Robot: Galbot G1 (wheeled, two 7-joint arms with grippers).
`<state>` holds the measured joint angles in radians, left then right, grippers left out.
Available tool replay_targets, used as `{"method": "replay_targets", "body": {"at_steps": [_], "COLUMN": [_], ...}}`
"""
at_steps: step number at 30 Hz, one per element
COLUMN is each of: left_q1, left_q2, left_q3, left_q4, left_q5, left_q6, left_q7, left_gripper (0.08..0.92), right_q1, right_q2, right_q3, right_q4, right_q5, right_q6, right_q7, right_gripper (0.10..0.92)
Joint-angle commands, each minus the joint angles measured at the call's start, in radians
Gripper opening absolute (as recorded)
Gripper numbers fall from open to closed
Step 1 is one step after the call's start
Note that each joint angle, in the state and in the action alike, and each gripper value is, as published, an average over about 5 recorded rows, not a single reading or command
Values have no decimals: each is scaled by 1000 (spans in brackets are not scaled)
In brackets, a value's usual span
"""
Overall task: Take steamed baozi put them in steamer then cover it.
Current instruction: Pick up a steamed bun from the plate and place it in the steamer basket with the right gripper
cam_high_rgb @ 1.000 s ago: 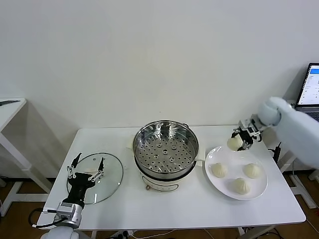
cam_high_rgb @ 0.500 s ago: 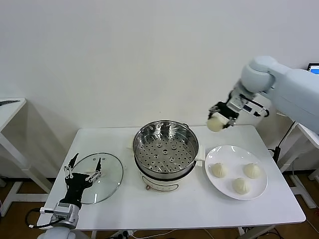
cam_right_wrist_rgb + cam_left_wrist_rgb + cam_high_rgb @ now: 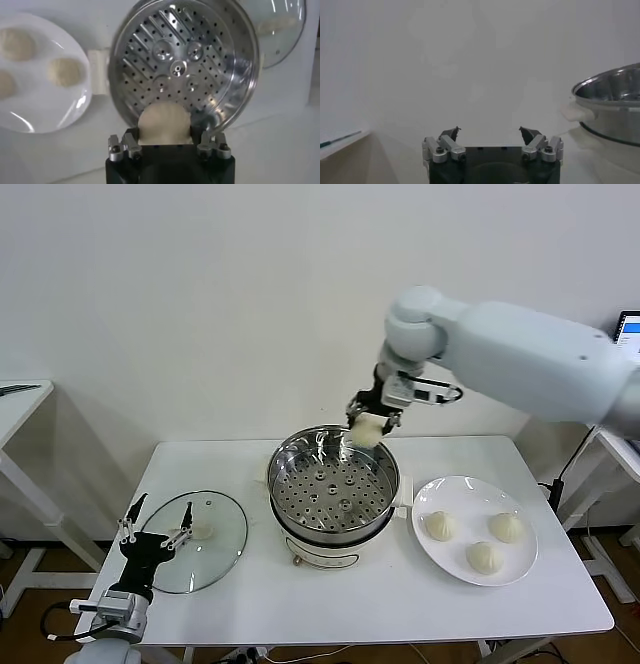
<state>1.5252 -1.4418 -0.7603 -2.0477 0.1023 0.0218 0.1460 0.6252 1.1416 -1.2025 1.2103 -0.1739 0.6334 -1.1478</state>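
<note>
Head view: right gripper (image 3: 366, 427) fingers clamped on baozi (image 3: 365, 431), seemingly above steamer (image 3: 333, 484) rear rim; left gripper (image 3: 156, 520) spread, empty.

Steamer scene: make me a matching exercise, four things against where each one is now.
Things:
1. glass lid
2. steamer
3. white plate
4. right gripper

States:
A. holds three baozi
B. shut on a baozi above the steamer's far rim
C. lies flat on the table by the open left gripper
D. tray bare, uncovered

Pairs: 1-C, 2-D, 3-A, 4-B
</note>
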Motion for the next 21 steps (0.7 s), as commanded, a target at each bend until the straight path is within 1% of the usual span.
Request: {"method": "replay_targets", "body": {"at_steps": [1, 9, 21], "left_q1": [-2, -2, -10], "left_q2": [3, 4, 1], "left_q3": [-21, -34, -33], "left_q4": [9, 15, 25], "left_q5": [-3, -8, -12], "left_q6": [-1, -2, -3], "left_q7": [4, 9, 11], "left_gripper": [823, 823, 823], "right_q1": [-134, -221, -261], "right_q2": [160, 222, 230], "right_q3": [34, 124, 152], "right_q4": [-205, -378, -421], "right_q5": [-78, -173, -191], "right_q6": [73, 124, 120], "right_q7": [33, 40, 57], "right_gripper": [670, 670, 670]}}
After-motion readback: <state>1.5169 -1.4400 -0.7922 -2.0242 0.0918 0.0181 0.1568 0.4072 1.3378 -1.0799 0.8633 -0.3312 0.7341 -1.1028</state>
